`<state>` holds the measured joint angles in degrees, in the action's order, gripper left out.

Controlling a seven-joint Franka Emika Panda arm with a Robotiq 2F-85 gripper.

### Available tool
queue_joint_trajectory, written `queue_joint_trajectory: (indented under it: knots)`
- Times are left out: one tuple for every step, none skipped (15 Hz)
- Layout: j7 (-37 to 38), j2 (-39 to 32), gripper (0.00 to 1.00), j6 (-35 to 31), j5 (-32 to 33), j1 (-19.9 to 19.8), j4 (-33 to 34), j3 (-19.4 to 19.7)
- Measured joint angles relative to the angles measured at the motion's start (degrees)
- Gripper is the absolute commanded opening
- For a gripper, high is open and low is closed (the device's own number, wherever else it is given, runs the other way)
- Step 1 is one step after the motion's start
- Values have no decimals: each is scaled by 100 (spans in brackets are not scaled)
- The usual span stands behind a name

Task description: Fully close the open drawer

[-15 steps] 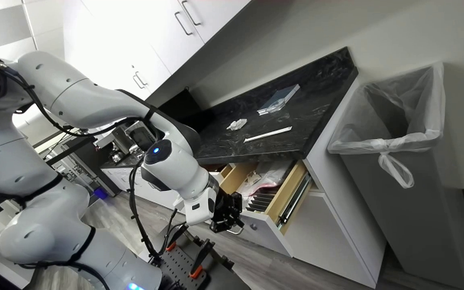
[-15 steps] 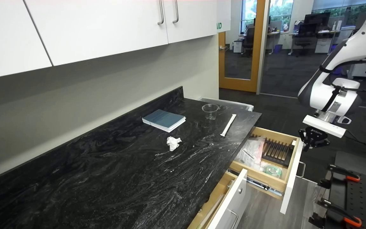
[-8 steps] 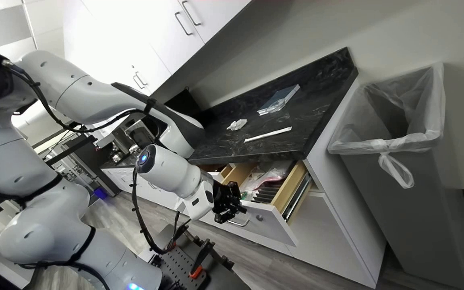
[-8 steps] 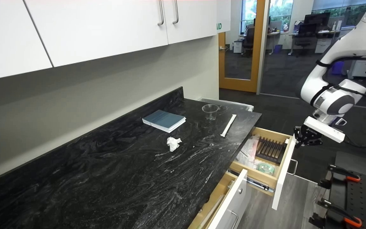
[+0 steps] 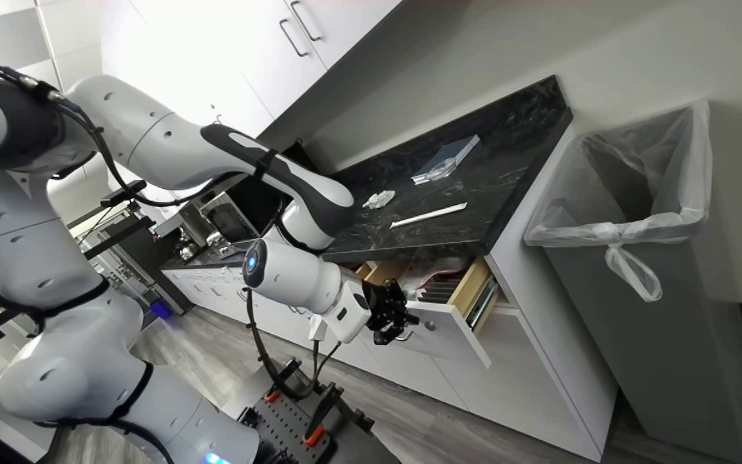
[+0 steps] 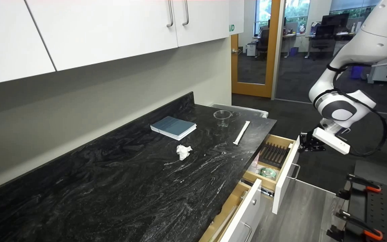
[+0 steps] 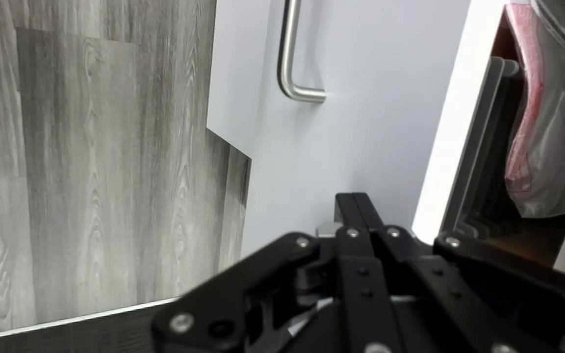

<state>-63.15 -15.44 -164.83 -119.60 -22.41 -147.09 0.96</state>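
The open drawer has a flat white front and light wood sides, and it sticks out partway from under the dark counter. Its front also shows in an exterior view, with a dark slotted organizer and a green round item inside. In the wrist view the white front panel fills the middle, with a metal handle. My gripper is shut and empty, its fingertips pressed together at the front panel near its top edge, beside the handle. Exact contact at the tips is hard to see.
Another partly open drawer is beside it. A tall bin with a bag stands past the cabinet end. The dark counter holds a book, a clear cup, crumpled paper and a wrapped straw.
The gripper has moved toward the cabinet, and the drawer has slid inward with it, so less of its interior shows. The neighbouring drawer has not moved.
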Motion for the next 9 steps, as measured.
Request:
queue_joint_trajectory:
  knots:
    - [-237,-197,0,35,-147,10,191,18]
    - [-464,-373,0,68,-285,31,374,34]
    - [-683,-508,0,107,-422,61,534,39]
    - [-887,-598,0,141,-560,106,673,41]
    - [-1071,-679,0,153,-686,158,810,43]
    - [-1230,-745,0,160,-802,207,937,46]
    - [-1370,-799,0,170,-906,251,1050,47]
    - [-1477,-843,0,172,-998,289,1154,49]
    - [-1525,-872,0,172,-1015,328,1220,44]
